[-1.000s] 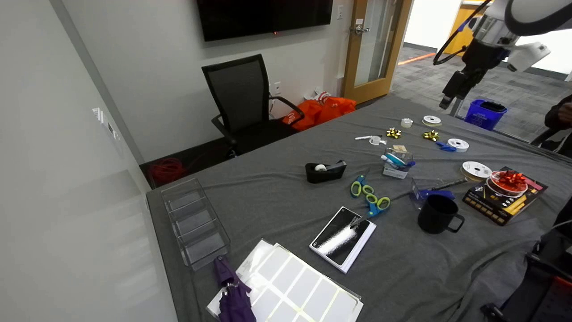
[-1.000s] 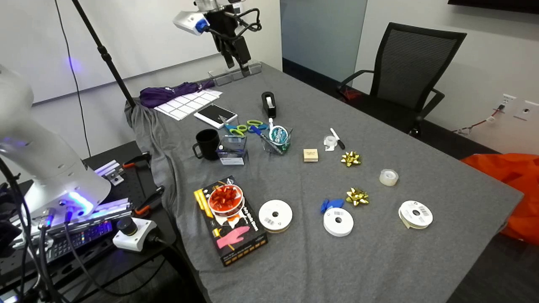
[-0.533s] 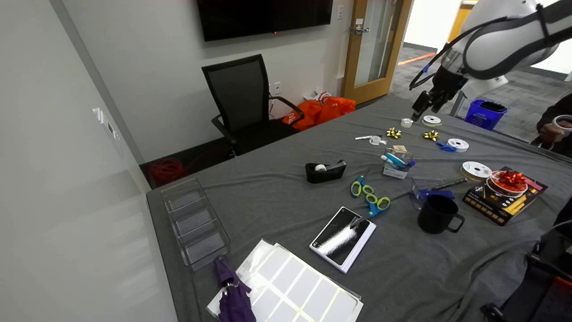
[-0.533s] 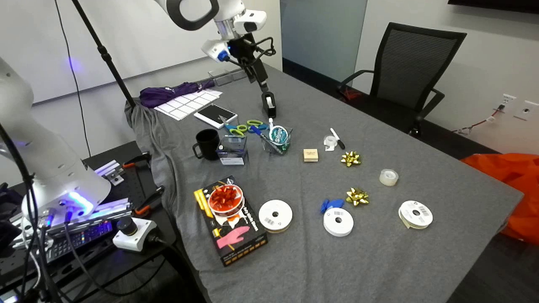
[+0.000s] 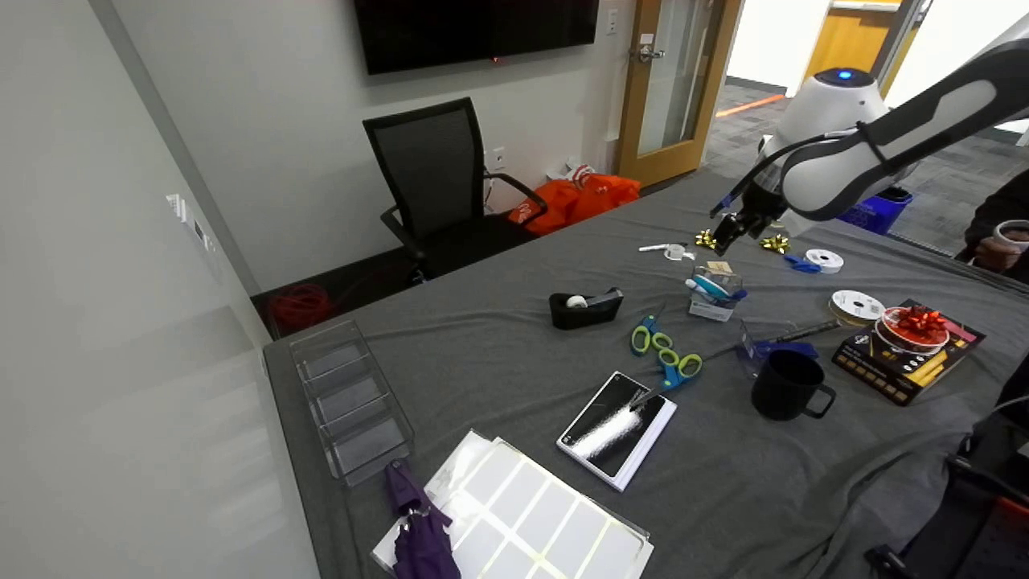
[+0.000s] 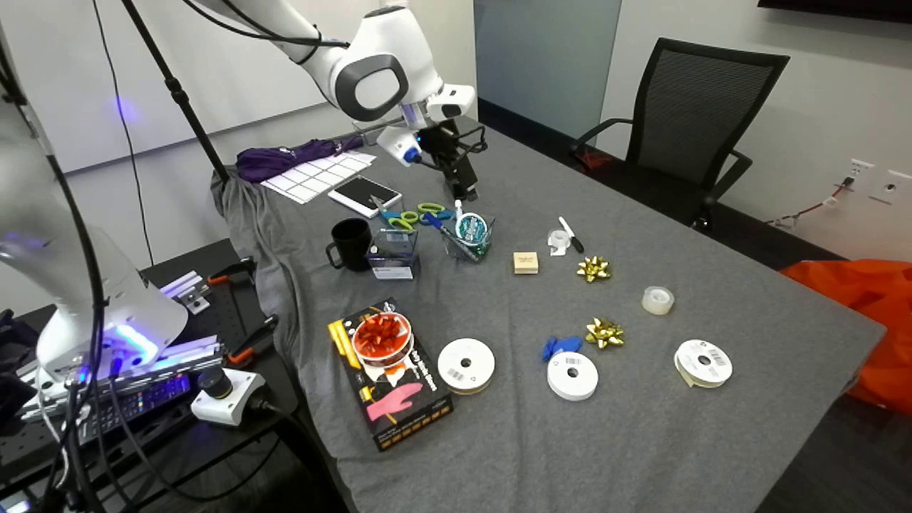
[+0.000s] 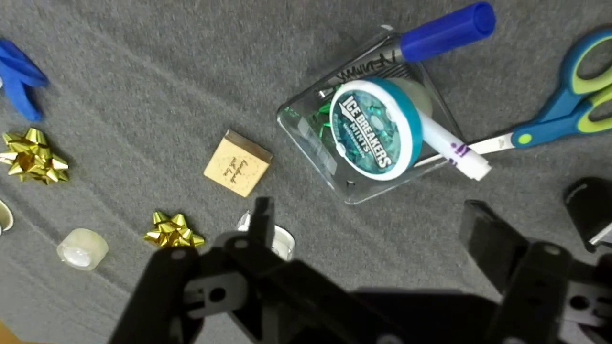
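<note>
Your gripper hangs spread apart. In your wrist view, left to right: a tan block reading "handmade with love", then a clear box holding a round, teal-rimmed tub labelled "ICE BREAKERS MINTS".

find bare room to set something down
Bare cloth lies between the divided tray, tape dispenser and label sheets, and, in an exterior view, camera-side of the ribbon spools. It's crowded around the mug, scissors and pen holder.

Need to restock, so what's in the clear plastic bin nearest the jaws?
Visible: a round teal mint container, blue-capped marker, white marker and green bits; the container hides anything beneath.
</note>
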Action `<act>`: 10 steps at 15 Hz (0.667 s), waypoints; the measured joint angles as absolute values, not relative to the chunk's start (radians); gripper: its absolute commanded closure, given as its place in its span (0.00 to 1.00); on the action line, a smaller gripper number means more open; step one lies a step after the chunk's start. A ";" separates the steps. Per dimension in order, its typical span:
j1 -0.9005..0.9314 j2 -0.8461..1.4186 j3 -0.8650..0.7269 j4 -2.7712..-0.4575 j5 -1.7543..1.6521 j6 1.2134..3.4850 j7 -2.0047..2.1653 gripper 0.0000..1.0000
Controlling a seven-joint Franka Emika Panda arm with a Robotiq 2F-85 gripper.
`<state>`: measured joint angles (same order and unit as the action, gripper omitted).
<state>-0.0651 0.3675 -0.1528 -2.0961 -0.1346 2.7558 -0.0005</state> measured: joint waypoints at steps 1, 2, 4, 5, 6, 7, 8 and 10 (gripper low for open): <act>-0.065 0.386 -0.154 -2.088 -0.136 2.755 -0.001 0.00; -0.065 0.400 -0.157 -2.080 -0.140 2.755 -0.001 0.00; -0.065 0.423 -0.162 -2.066 -0.149 2.751 -0.001 0.00; -0.065 0.432 -0.162 -2.060 -0.152 2.743 -0.004 0.00; -0.065 0.438 -0.162 -2.057 -0.156 2.734 -0.010 0.00; -0.064 0.443 -0.162 -2.054 -0.167 2.726 -0.013 0.00; -0.064 0.447 -0.164 -2.051 -0.183 2.721 -0.013 0.00; -0.063 0.452 -0.168 -2.047 -0.196 2.719 -0.013 0.00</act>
<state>-0.0627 0.4521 -0.1685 -2.0470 -0.1961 2.7189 -0.0131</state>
